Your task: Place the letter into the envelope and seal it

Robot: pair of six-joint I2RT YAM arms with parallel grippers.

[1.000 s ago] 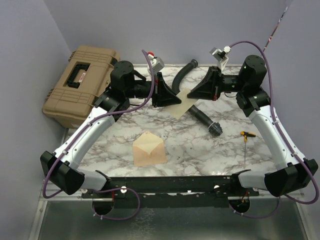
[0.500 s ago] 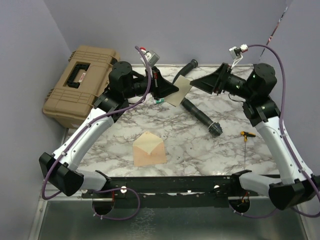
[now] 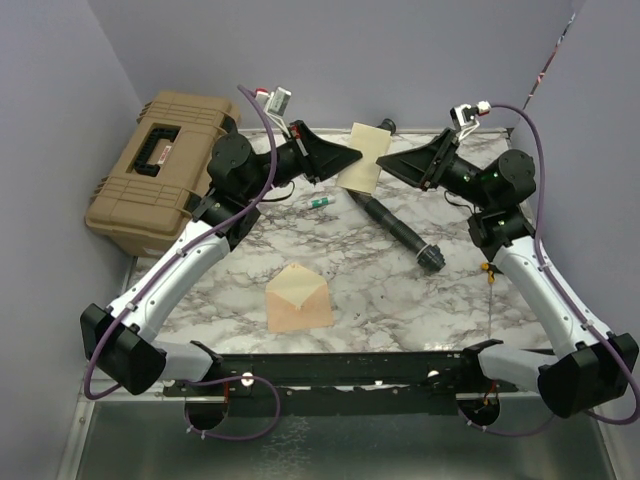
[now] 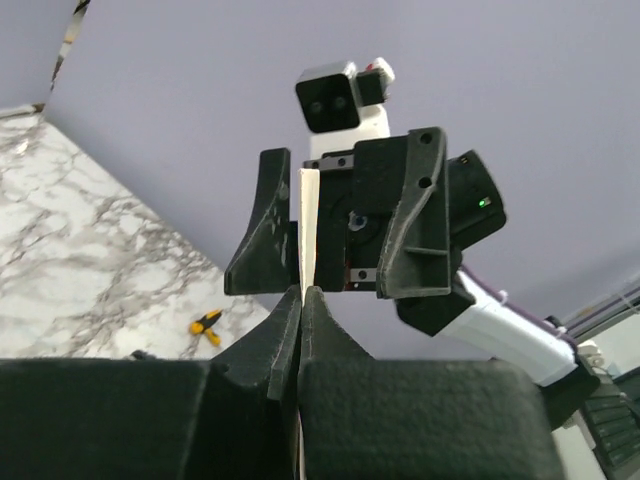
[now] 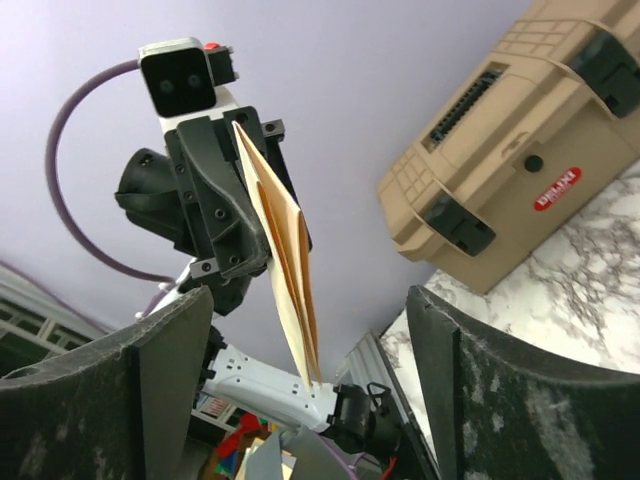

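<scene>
The left jaws pinch the letter (image 3: 364,160) by one edge, upright in the air over the far desk (image 3: 380,290); the right jaws stand wide just beside it. Best to bring it down to the open-flapped envelope (image 3: 298,297) at the near side, free edge leading slowly into the pocket.
</scene>
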